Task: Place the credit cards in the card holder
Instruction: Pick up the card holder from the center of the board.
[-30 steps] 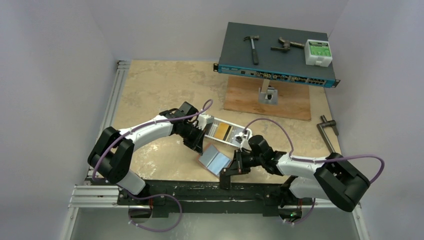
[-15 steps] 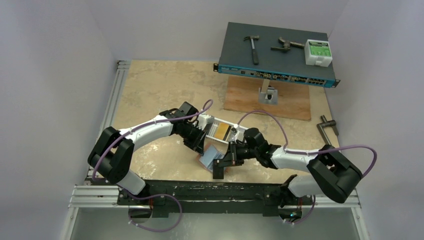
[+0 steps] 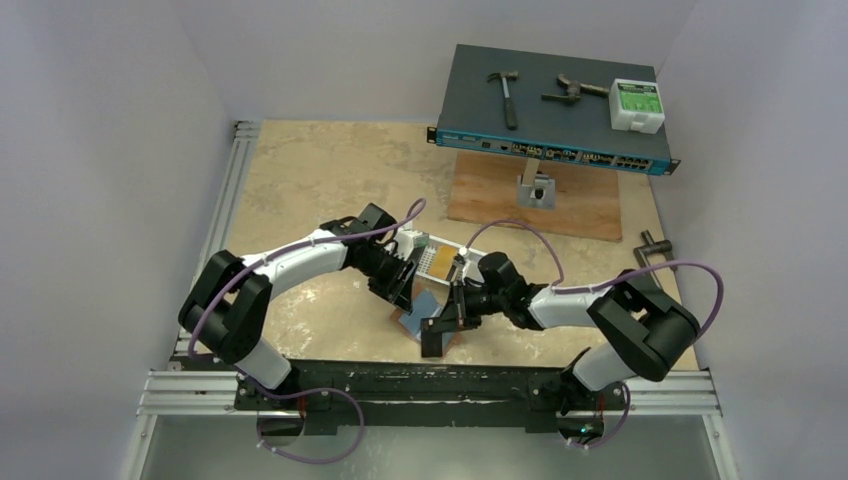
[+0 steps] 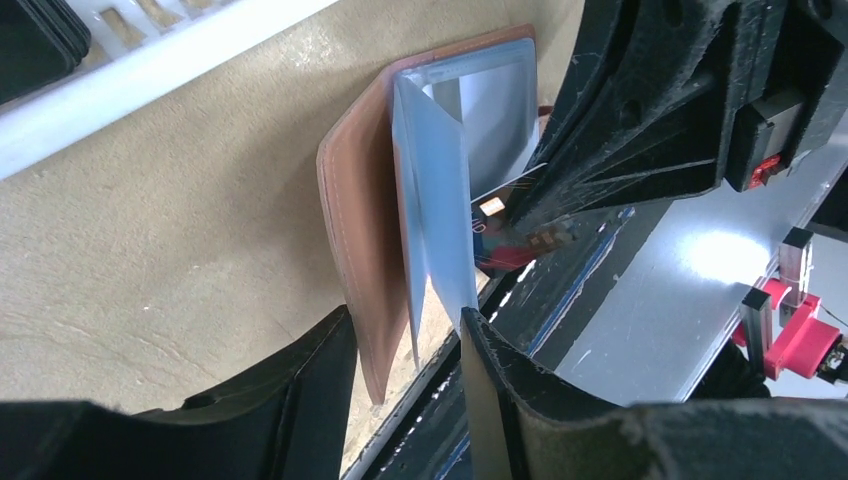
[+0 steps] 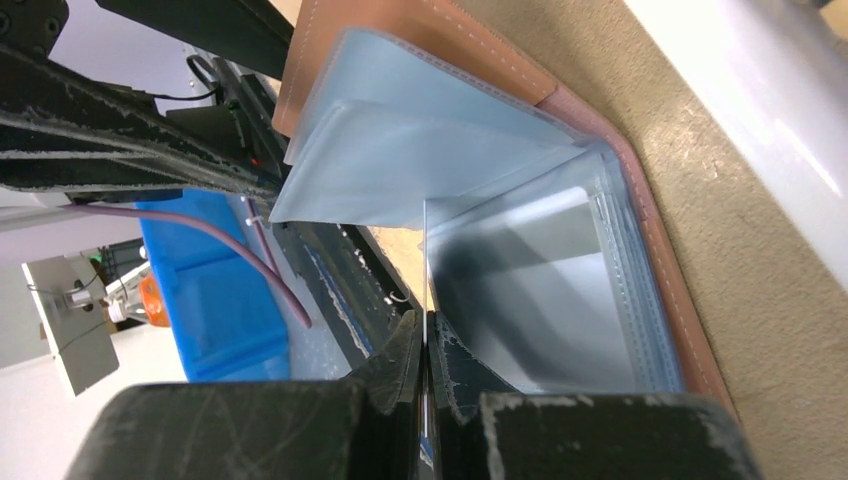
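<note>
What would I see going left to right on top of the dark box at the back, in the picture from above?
On the dark box: hammer → grey metal tool → white box with a green label.

Pale grey walls [image 3: 100, 150], beige stone-look tabletop [image 3: 300, 170]

Tight around the card holder [image 4: 350, 200]: left tool [image 4: 405, 330] straddles its end with jaws apart, right tool [image 5: 425, 330] clamped on a card [image 4: 492, 208] fills the opposite side, white tray [image 4: 180, 40] just behind. Far-left counter [image 3: 300, 180] is open for passing; switch box [image 3: 550, 110] and wood board [image 3: 570, 205] block the back right.
</note>
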### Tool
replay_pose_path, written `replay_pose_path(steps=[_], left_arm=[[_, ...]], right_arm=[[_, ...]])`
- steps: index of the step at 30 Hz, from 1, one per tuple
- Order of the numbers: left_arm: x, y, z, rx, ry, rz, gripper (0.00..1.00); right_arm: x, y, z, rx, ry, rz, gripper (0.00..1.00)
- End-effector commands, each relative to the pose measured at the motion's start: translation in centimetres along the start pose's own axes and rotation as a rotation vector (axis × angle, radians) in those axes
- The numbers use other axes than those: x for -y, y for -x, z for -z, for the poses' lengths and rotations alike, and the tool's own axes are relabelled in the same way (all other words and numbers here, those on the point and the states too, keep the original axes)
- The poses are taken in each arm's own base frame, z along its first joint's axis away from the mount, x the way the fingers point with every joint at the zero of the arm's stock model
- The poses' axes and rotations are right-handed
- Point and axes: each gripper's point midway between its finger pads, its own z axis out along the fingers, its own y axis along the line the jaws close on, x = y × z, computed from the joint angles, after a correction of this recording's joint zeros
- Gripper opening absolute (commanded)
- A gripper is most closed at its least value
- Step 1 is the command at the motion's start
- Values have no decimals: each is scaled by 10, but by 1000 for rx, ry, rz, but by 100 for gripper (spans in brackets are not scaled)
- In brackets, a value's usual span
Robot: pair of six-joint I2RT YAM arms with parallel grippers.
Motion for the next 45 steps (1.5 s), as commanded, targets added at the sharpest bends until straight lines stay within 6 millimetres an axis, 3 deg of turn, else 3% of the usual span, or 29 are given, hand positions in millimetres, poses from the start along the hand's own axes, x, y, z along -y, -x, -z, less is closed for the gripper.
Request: replay_pose_path(steps=[1, 7, 10, 13, 25, 28, 31, 37, 45], left_arm=[[9, 13, 3, 16, -46, 3, 42], [9, 16, 5, 13, -53, 7, 44], [7, 18, 9, 35, -53, 22, 52], [7, 19, 12, 65, -69, 30, 54], [-5, 18, -8, -5, -87, 84, 49], [-7, 17, -11, -12, -81, 95, 44], [-9, 17, -16, -23, -69, 105, 32], [-7, 18, -25, -46, -26, 88, 24], [-12, 19, -31, -62, -14, 94, 0]], right_arm=[[-19, 17, -3, 24, 68, 75, 0], [-17, 21, -9, 16, 70, 79, 0], [-15, 21, -11, 8, 71, 77, 0], [-13, 20, -13, 1, 71, 75, 0], [-7, 14, -11, 3, 78, 61, 0], [-5, 12, -10, -1, 77, 58, 0], [-4, 12, -10, 0, 78, 60, 0], [-6, 12, -7, 3, 81, 71, 0], [-12, 14, -3, 9, 93, 92, 0]])
